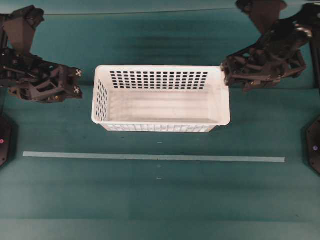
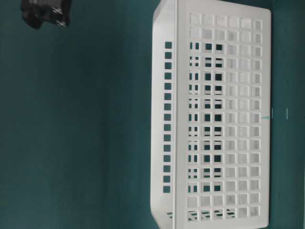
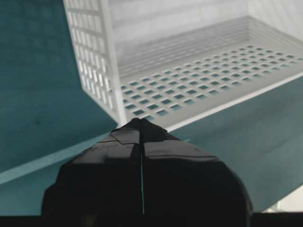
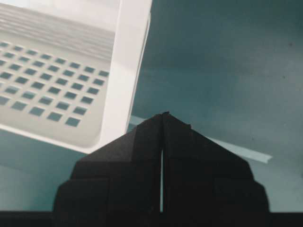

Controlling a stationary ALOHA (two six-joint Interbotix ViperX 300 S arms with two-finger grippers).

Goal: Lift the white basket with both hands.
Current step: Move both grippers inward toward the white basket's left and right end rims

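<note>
The white basket [image 1: 161,99] sits on the green bench [image 1: 160,200], in the middle and a bit toward the back. It stands right way up, and you can see its bare floor inside. A thin pale tape line [image 1: 154,157] runs across the bench in front of it.

The left gripper [image 1: 77,82] is off to the basket's left side, near its short wall but not touching it. Its fingers [image 3: 140,126] are pressed tight together, with nothing between them. In the left wrist view they point at the basket's near corner.

The right gripper [image 1: 224,70] is at the basket's back right corner, just beside the rim. Whether it touches the rim is hard to tell. Its fingers [image 4: 162,118] are pressed together too, pinching nothing. In the right wrist view the basket's rim lies up and to the left of the tips
</note>
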